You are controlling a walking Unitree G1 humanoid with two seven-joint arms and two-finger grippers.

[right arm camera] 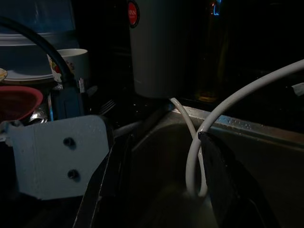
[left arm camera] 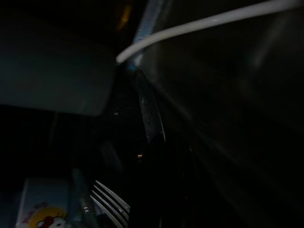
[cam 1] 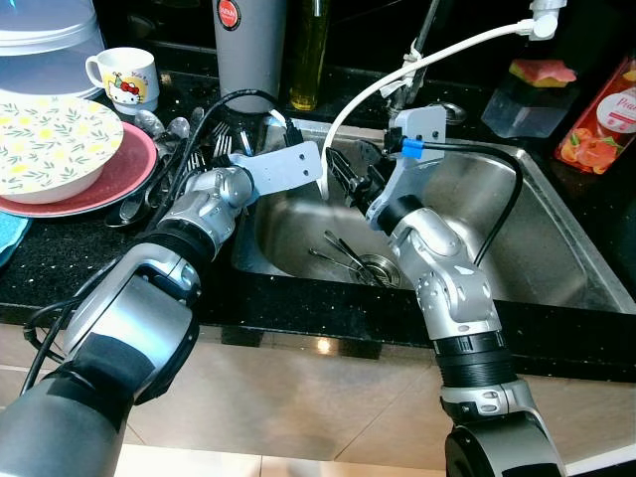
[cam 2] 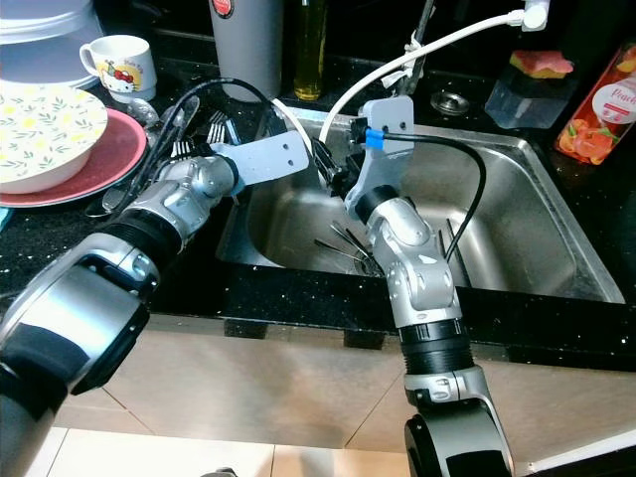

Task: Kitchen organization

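Both grippers are hovering at the sink's (cam 1: pixel 556 199) back-left corner. Right gripper (right arm camera: pixel 161 156) jaws are standing wide, holding nothing, w/ a white hose (right arm camera: pixel 223 102) just ahead. Left gripper (cam 1: pixel 264 163) jaws: can't tell, too dark; forks (cam 1: pixel 214 144) are lying on the table beside it.

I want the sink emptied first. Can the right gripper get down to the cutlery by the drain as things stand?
Probably yes. The right gripper hangs open over the sink, and the cutlery lies uncovered below it by the drain. The white cable runs higher up.
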